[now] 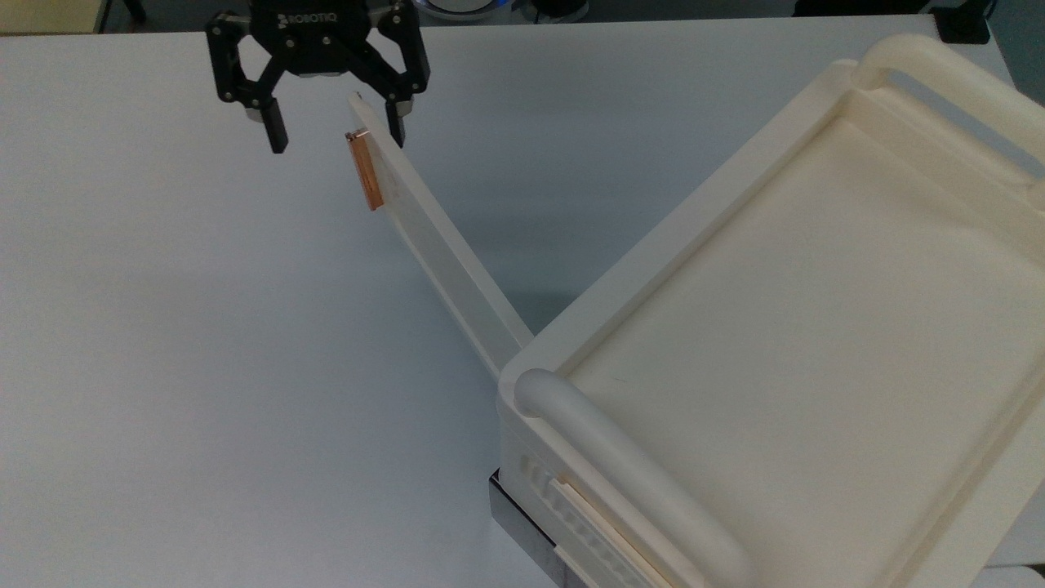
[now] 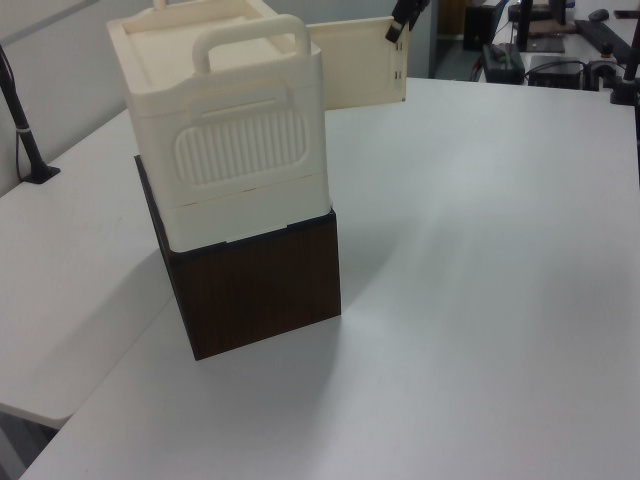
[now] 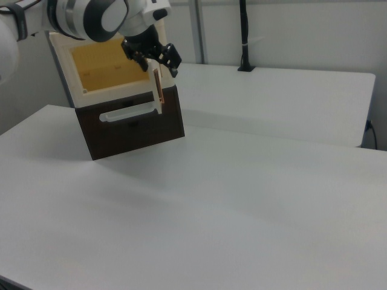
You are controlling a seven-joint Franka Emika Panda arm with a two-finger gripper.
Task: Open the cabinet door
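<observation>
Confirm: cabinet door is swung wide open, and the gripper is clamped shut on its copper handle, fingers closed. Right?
Not quite. The cabinet door is swung wide open, but the gripper is open, not clamped on the copper handle. In the top view its fingers are spread apart around the door's free end, with the handle lying in the gap between them.

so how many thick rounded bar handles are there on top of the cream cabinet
2. One thick rounded cream bar handle runs along the cream cabinet top toward the top view's bottom; the other is at the top view's upper right corner, partly cut off.
</observation>
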